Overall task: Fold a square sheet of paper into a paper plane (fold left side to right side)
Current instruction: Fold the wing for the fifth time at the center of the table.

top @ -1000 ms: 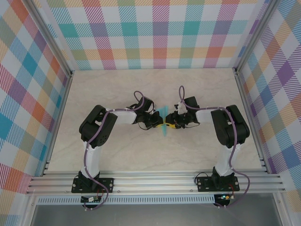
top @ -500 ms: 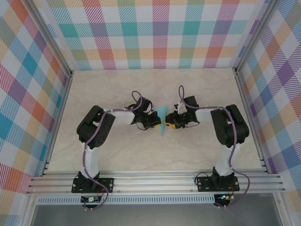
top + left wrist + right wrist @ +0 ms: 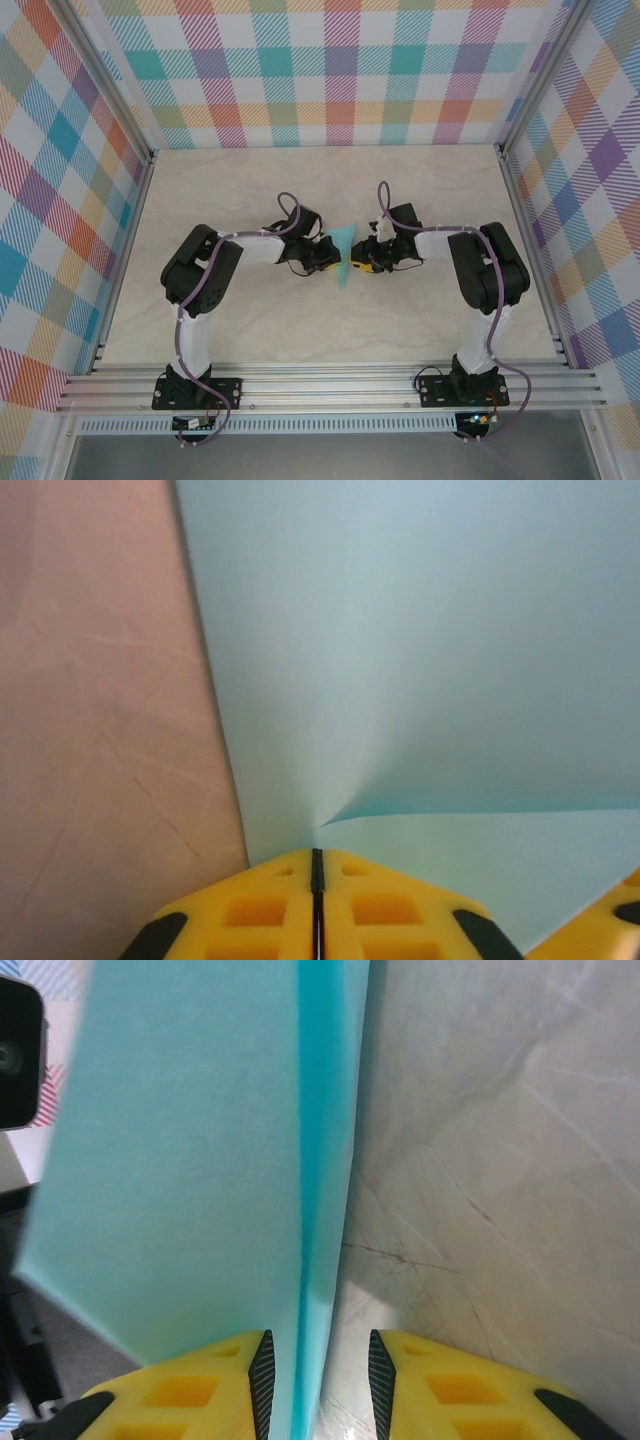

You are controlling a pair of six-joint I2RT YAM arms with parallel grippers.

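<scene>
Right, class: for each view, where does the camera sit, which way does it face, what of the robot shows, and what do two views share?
Top external: above and behind, facing down on the table; both arms show, left gripper and right gripper meeting at the folded turquoise paper.
Left wrist: on that wrist, facing along its shut fingers onto the paper.
Right wrist: on that wrist, facing past its parted fingers, paper between.
Shared: both wrist views show paper and table.

Turquoise paper plane point(image 3: 344, 252), beige veined table point(image 3: 300, 335), pastel multicolour plaid walls point(image 3: 340, 70)
</scene>
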